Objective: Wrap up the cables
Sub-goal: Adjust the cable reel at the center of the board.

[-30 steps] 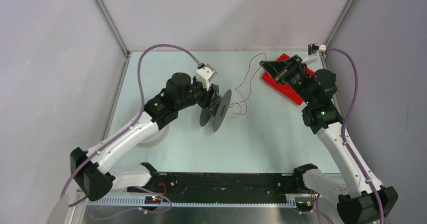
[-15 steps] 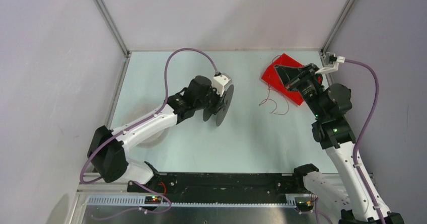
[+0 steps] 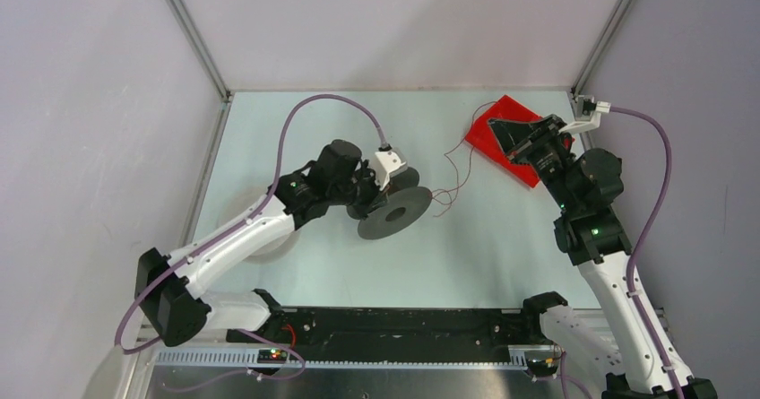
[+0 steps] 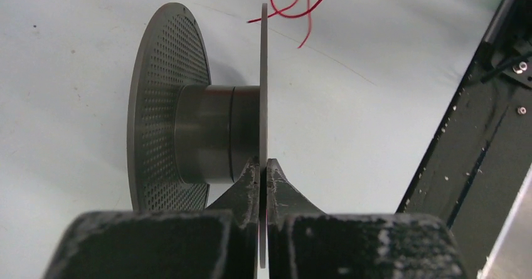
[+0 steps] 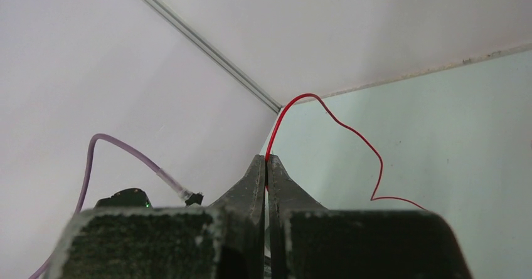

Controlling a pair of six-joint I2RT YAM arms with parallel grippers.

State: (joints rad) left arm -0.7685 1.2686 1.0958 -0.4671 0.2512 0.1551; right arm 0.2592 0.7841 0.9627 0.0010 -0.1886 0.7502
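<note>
Both pinch tight: left gripper (image 4: 263, 165) a spool flange (image 4: 263, 72), right gripper (image 5: 266, 161) a red cable (image 5: 307, 94), end hidden.

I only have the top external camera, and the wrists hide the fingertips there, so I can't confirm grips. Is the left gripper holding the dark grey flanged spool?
Observer: Yes. In the left wrist view the left gripper is shut on a flange edge of the dark grey round flanged spool.
Operator: And the right one?
Observer: The right gripper is shut on the thin red wire, which loops up from its fingertips.
Operator: Any wire on the hub?
Observer: None visible; the hub looks bare on the side shown.
</note>
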